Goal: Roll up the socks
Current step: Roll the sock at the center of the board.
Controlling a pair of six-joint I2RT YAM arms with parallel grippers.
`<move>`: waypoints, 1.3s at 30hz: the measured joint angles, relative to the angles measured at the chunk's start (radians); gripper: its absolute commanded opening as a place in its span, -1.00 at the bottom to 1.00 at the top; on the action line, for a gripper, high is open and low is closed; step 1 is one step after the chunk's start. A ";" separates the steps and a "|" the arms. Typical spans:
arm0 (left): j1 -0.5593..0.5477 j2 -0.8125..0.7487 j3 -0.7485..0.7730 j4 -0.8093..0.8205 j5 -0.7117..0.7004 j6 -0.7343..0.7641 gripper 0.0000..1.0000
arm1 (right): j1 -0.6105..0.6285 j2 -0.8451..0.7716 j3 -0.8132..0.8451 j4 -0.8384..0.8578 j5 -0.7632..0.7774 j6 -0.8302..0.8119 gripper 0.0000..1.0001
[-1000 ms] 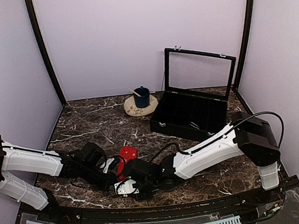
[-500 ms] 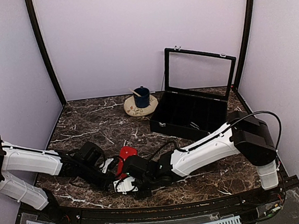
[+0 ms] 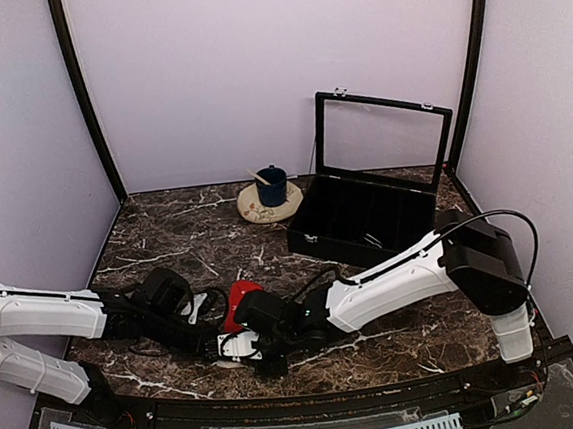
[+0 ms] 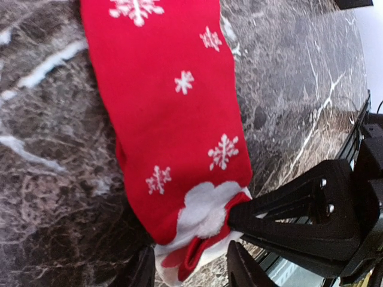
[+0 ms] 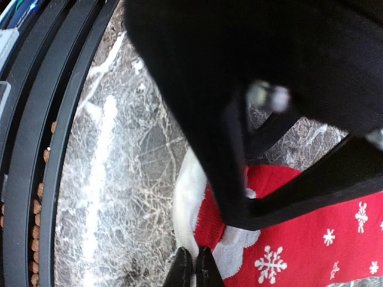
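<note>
The red sock point(image 4: 173, 119), with white snowflakes and a white cuff point(image 4: 179, 263), lies flat on the dark marble table point(image 4: 48, 197). In the top view the red sock point(image 3: 242, 297) shows between the two grippers near the front edge. My left gripper point(image 4: 190, 275) is open, with a finger on each side of the cuff end. My right gripper point(image 5: 193, 268) is shut on the white cuff point(image 5: 185, 203), and it also shows in the top view point(image 3: 236, 345). The left gripper's black body point(image 5: 239, 78) hangs over the sock. The black striped sock is out of view.
A black compartment case point(image 3: 367, 217) with its clear lid up stands at the back right. A blue mug point(image 3: 271, 186) sits on a saucer at the back centre. The black front rail point(image 5: 48, 131) runs close beside the right gripper.
The left gripper has drawn back a little to the left. The right gripper has closed on the cuff.
</note>
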 measured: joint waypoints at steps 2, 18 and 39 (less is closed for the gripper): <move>0.000 -0.012 0.000 -0.001 -0.024 -0.011 -0.09 | -0.003 0.000 0.001 -0.002 -0.014 0.019 -1.00; -0.008 -0.220 -0.101 0.006 -0.168 -0.078 -0.20 | -0.118 0.021 0.058 -0.122 -0.316 0.232 -1.00; -0.216 -0.410 -0.190 0.153 -0.353 0.080 -0.30 | -0.248 0.137 0.233 -0.464 -0.684 0.235 -1.00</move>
